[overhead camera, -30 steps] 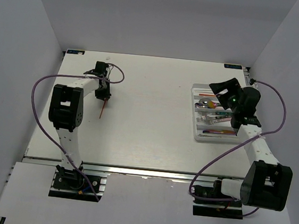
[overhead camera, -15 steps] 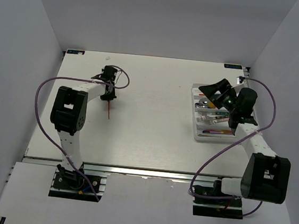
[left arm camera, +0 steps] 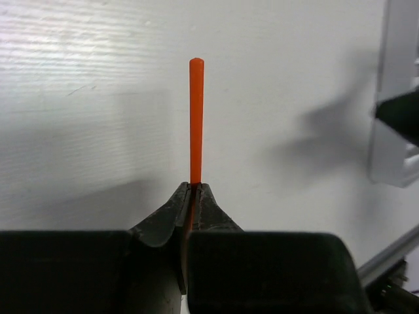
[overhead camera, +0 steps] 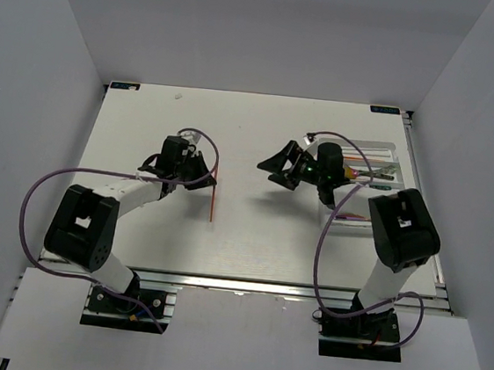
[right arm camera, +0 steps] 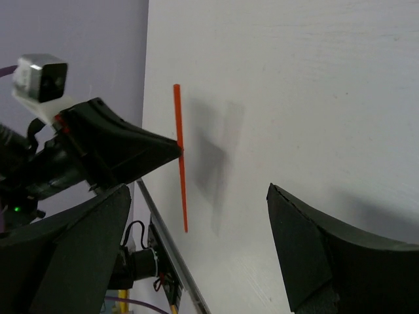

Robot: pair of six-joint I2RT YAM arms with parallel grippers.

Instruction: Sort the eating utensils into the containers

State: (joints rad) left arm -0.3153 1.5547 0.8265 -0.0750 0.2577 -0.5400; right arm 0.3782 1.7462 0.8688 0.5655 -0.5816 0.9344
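My left gripper [overhead camera: 208, 182] is shut on a thin red-orange chopstick [overhead camera: 213, 201] left of the table's middle. In the left wrist view the chopstick [left arm camera: 196, 118] sticks straight out from between the closed fingertips [left arm camera: 204, 191]. My right gripper [overhead camera: 274, 169] is open wide and empty, lying low and pointing left toward the chopstick, a short gap away. In the right wrist view the chopstick [right arm camera: 180, 163] and the left gripper [right arm camera: 175, 152] are ahead between my spread fingers [right arm camera: 72, 255]. The white cutlery tray [overhead camera: 370, 147] is at the right, partly hidden by the right arm, with utensils [overhead camera: 381, 171] in it.
The tray's edge [left arm camera: 393, 131] shows at the right of the left wrist view. The table's near metal rail [overhead camera: 237, 283] runs along the front. Purple cables [overhead camera: 43, 190] loop beside both arms. Grey walls enclose the table on three sides.
My left gripper has carried the chopstick right and nearer, toward the table's middle. My right arm has swung left off the tray and lowered, its open gripper now facing the chopstick.
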